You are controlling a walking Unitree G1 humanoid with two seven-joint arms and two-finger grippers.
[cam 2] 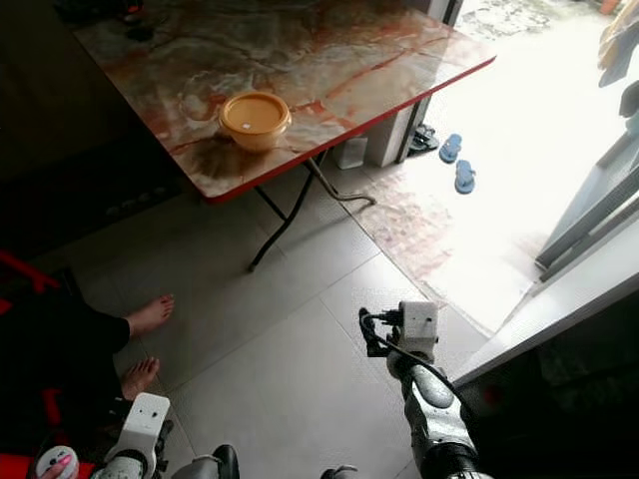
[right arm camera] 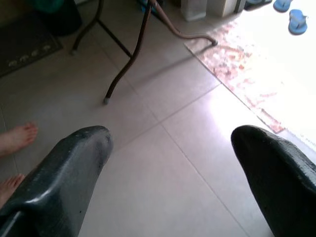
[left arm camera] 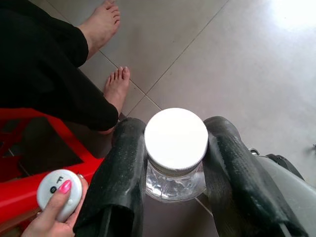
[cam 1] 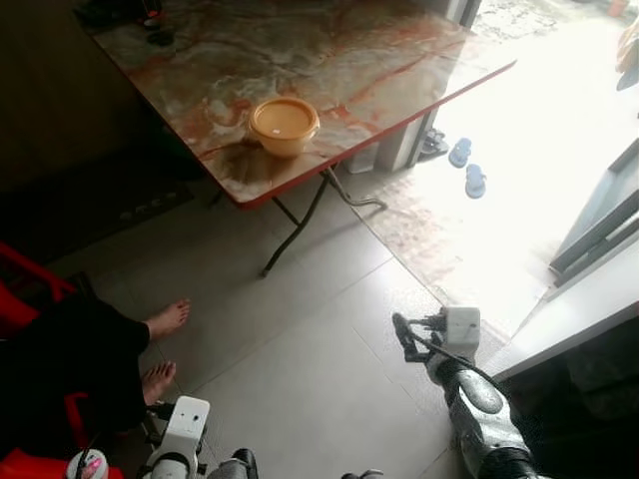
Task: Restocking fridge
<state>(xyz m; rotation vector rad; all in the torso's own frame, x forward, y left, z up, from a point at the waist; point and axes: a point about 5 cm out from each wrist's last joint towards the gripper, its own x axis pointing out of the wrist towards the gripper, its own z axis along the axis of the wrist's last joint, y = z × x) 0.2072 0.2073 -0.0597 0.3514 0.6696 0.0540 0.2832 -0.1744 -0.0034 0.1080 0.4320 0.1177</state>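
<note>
Left claw is clamping a white-capped clear jar low at seven o'clock; right claw is hanging wide apart, empty, at five. Yellow lidded bowl is waiting on the counter at twelve. Best keeping that jar level while walking.

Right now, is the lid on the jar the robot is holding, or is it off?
On. A white lid sits over the mouth of the clear jar, which the left gripper's black fingers hold from both sides.
</note>
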